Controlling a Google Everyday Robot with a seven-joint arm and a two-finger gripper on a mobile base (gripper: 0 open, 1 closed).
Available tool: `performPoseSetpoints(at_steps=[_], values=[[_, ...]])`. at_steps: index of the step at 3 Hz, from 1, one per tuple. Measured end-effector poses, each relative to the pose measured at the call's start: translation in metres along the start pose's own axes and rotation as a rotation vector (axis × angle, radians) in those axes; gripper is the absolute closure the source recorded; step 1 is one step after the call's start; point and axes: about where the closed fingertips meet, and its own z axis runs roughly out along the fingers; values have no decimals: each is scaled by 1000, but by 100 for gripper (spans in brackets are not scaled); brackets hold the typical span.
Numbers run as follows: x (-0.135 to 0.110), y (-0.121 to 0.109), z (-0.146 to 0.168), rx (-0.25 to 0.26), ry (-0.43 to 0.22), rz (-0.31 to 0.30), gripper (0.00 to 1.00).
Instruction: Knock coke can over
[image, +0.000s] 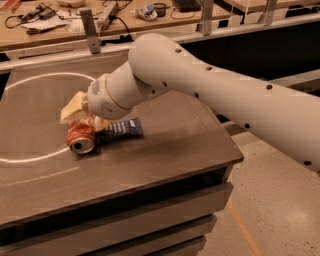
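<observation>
Dark table (165, 150), cluttered workbench (55, 27) behind; coke can (81, 137) on its side under my gripper (74, 106).

The can lies on the table's left half, at the right edge of a painted white ring (30, 82); its silver end faces the camera; the body is red-orange with white lettering; a blue packet (120, 129) touches its right flank. My gripper sits just above and behind the can, near or touching it; it is open; how wide, and whether it is still moving, I cannot tell, since my wrist covers part of it. Handling, as judged: thin aluminium, light, stiff lengthwise, easily dented at the wall, smooth and prone to roll; no grasp is required, since a sideways push high on the wall tips it; lying as it does, the can appears already knocked over.
</observation>
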Motion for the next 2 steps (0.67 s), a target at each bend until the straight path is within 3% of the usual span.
performPoseSetpoints(at_steps=[1, 2], values=[[-1, -8, -12, 17, 32, -11, 0], [-5, -8, -23, 57, 64, 2, 0]])
